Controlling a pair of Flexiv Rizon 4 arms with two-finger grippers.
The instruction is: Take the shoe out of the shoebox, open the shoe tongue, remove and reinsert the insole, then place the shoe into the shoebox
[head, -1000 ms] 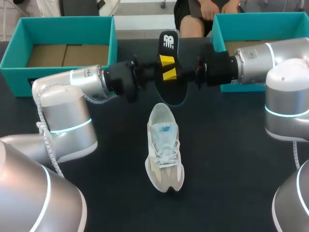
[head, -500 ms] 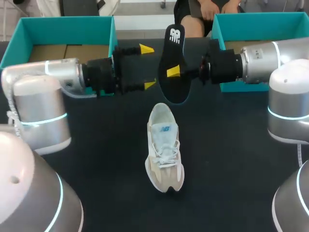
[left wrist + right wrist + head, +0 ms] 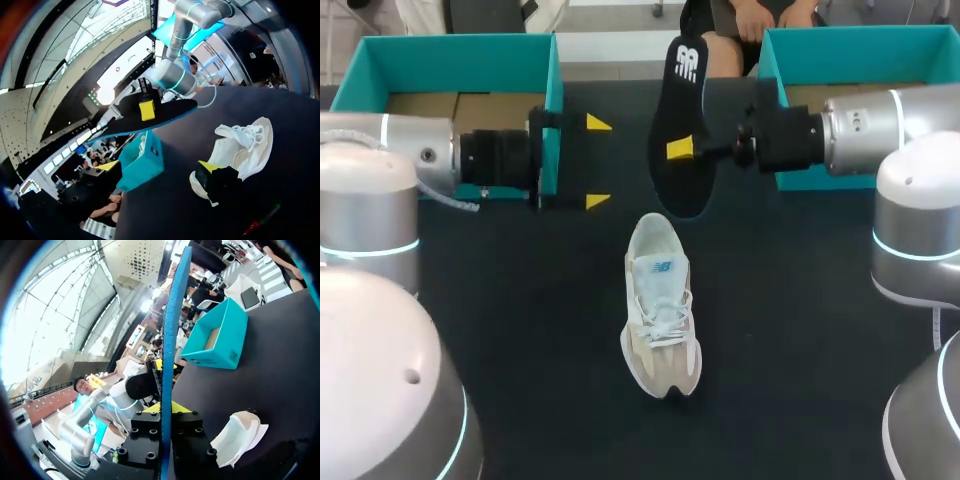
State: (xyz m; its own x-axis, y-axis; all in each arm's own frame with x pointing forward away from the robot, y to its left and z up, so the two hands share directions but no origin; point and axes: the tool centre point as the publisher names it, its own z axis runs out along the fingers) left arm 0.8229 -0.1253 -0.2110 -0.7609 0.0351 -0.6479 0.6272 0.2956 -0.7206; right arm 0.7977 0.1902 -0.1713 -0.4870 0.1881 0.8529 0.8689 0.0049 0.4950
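Note:
The black insole (image 3: 682, 130) hangs in the air above the table's far middle, and my right gripper (image 3: 680, 148) is shut on it from the right. In the right wrist view the insole (image 3: 172, 340) stands edge-on between the fingers, showing its blue rim. My left gripper (image 3: 597, 162) is open and holds nothing, a short way left of the insole. The white shoe (image 3: 660, 310) lies on the dark table below the insole, heel toward the far side. The left wrist view shows the insole (image 3: 150, 117) ahead and the shoe (image 3: 240, 150) beside one fingertip (image 3: 206, 166).
An open teal shoebox (image 3: 450, 100) stands at the far left, right behind my left gripper. A second teal box (image 3: 860, 60) stands at the far right, behind my right arm. The dark table (image 3: 790, 330) spreads around the shoe.
My left gripper has let go of the insole, opened wide and drawn back to the left. The right gripper keeps the insole and has lifted it slightly toward the far side.

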